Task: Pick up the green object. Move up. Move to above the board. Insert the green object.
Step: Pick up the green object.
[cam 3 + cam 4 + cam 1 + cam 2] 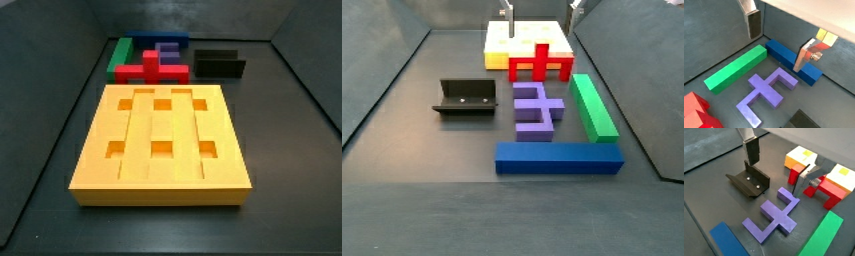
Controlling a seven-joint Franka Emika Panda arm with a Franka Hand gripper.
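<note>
In a wrist view the gripper (777,37) hangs above the floor, its flat silver fingers (753,24) spread with nothing between them. Below lies the long matte green bar (736,68), one end touching a blue block (793,61), a purple cross-shaped block (767,91) just beside it.

In a wrist view the dark L-shaped fixture (749,180) stands under one finger.

In a side view the large yellow-orange grooved board (163,140) fills the foreground.

In a side view the green bar's long axis runs toward the board, flanked by purple and red (540,61) blocks.

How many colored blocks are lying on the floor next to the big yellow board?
4: the green object along one side, the purple block beside it, the blue block across their ends, the red block against the board. The gripper hovers above, empty.
</note>
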